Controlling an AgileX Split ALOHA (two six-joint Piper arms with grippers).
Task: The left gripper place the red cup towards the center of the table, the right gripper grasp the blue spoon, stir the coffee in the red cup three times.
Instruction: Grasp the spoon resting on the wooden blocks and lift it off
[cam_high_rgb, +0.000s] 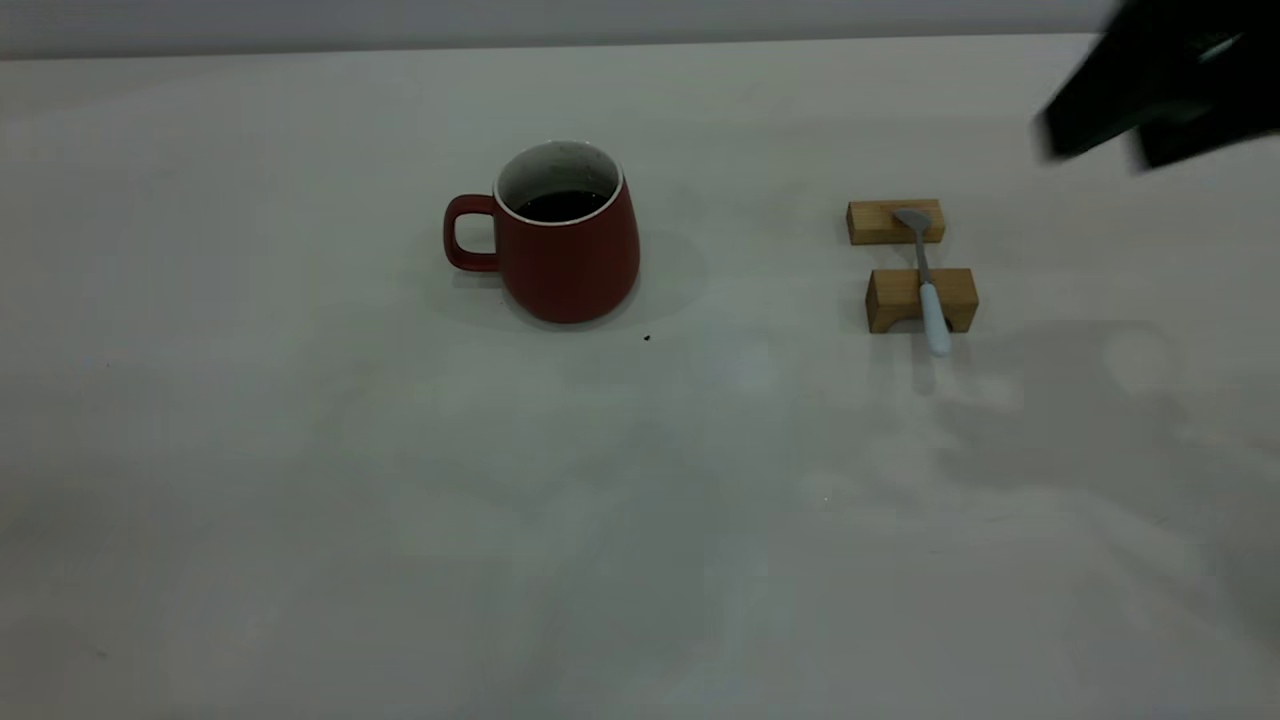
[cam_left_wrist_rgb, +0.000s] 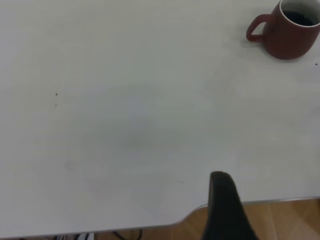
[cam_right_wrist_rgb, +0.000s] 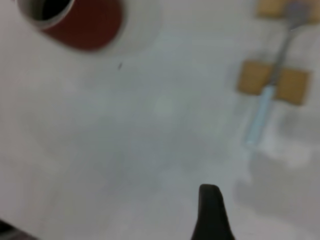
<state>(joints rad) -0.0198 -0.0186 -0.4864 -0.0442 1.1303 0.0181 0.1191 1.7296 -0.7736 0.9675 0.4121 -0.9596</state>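
The red cup (cam_high_rgb: 568, 235) stands upright near the middle of the table (cam_high_rgb: 300, 480), handle to the left, with dark coffee (cam_high_rgb: 562, 205) inside. It also shows far off in the left wrist view as the red cup (cam_left_wrist_rgb: 287, 30). The blue spoon (cam_high_rgb: 930, 290) lies across two wooden blocks, right of the cup. My right gripper (cam_high_rgb: 1095, 140) hovers above and right of the spoon, open and holding nothing. In its wrist view the spoon (cam_right_wrist_rgb: 267, 100) is well ahead of one black finger (cam_right_wrist_rgb: 210, 215). My left gripper (cam_left_wrist_rgb: 235, 220) hangs open over the table's edge, far from the cup.
Two tan wooden blocks (cam_high_rgb: 895, 222) (cam_high_rgb: 895, 298) carry the spoon. A small dark speck (cam_high_rgb: 646, 338) lies on the table just in front of the cup. The table's rounded corner (cam_left_wrist_rgb: 190, 220) and wooden floor (cam_left_wrist_rgb: 285, 220) show under the left gripper.
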